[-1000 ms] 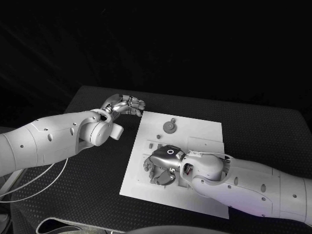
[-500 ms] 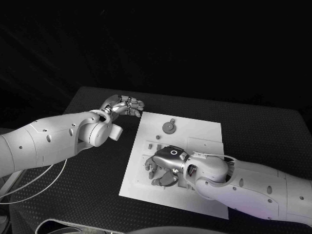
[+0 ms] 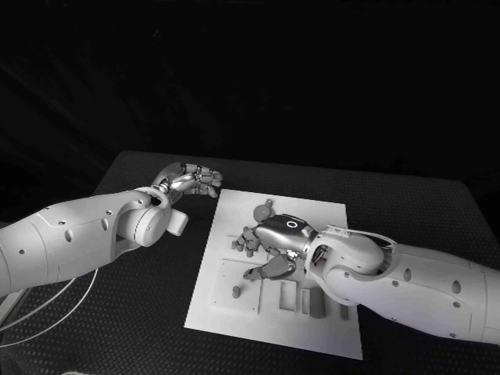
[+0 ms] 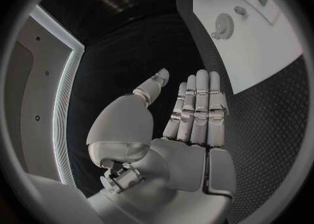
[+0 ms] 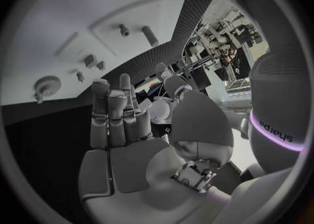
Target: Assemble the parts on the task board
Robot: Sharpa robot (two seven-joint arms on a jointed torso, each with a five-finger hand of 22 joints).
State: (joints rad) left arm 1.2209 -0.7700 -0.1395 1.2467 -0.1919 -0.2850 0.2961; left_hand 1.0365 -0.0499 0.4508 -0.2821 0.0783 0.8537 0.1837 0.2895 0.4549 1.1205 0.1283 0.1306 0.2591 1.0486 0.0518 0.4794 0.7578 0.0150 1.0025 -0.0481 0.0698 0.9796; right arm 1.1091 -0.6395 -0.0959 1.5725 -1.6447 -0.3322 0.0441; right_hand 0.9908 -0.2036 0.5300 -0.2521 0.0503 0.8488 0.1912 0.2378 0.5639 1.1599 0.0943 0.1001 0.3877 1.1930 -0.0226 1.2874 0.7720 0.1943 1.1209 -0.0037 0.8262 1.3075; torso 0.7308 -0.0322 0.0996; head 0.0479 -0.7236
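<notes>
The white task board [image 3: 262, 324] lies in the middle of the black table. A round gear part [image 3: 260, 210] sits near its far edge, and a small peg [image 3: 237, 291] lies near its left side. My right hand [image 3: 275, 242] hovers over the board's middle just short of the gear, fingers spread, holding nothing. The right wrist view shows this right hand [image 5: 131, 130] with bent fingers and a bare palm, and beyond it the gear [image 5: 47, 85] and two pegs [image 5: 123, 29]. My left hand [image 3: 191, 178] hangs off the board's far left corner, empty, its fingers [image 4: 196, 103] partly bent.
Rectangular recesses [image 3: 286, 297] show in the board's near half. In the left wrist view the board [image 4: 261, 51] carries the gear [image 4: 224, 25] and small pieces [image 4: 240, 10]. Black matting [image 3: 115, 312] surrounds the board on all sides.
The camera has shifted. My right hand has moved from the board's near half toward the gear, its fingers still partly bent, uncovering the recesses. The left hand stays by the far left corner.
</notes>
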